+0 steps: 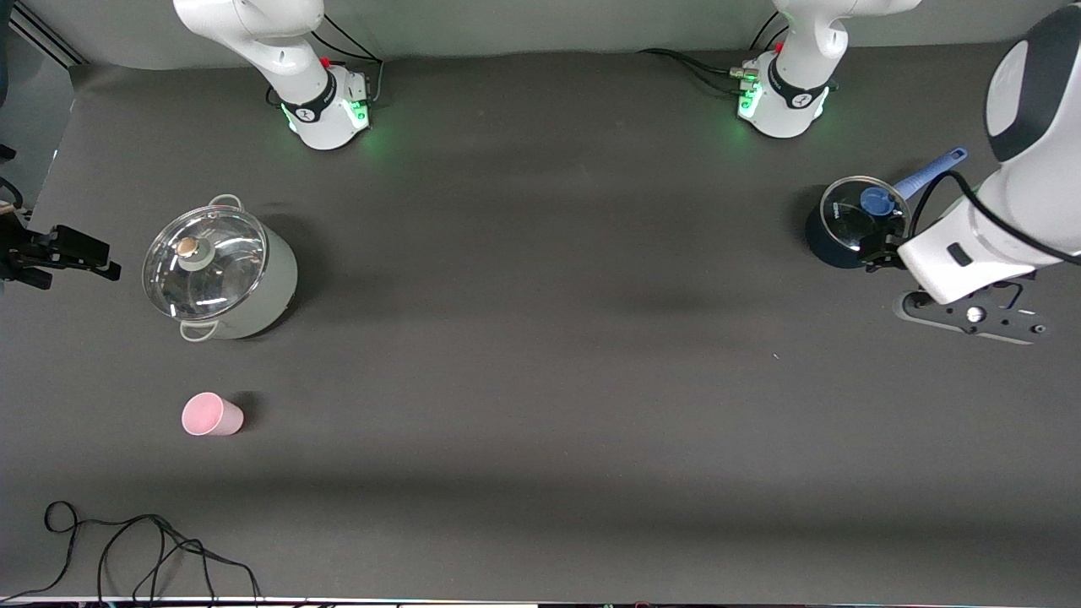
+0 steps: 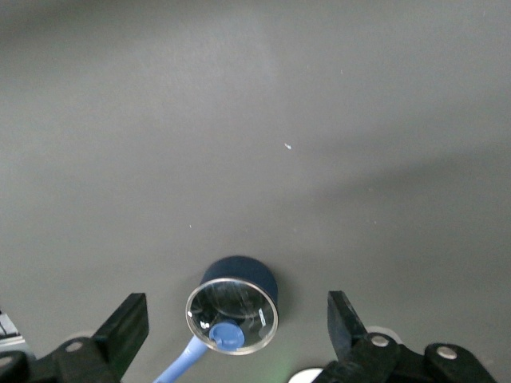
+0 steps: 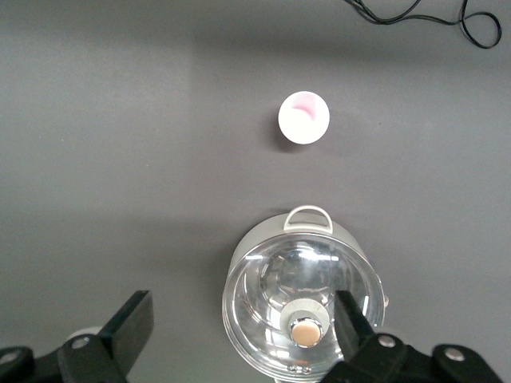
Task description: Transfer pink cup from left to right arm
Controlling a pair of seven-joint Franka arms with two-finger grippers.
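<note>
pink cup (image 1: 212, 415) stands upright near the grey pot (image 1: 221, 268); wrist views show left tool (image 2: 237, 327) and right tool (image 3: 243, 327) open.

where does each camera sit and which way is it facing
Front: high across the table, facing both bases; pink cup stands nearer the camera than the grey pot.
Left wrist: looks down past the open left claw at the blue pot.
Right wrist: open right claw over the grey pot; shares cup and pot with front.
</note>
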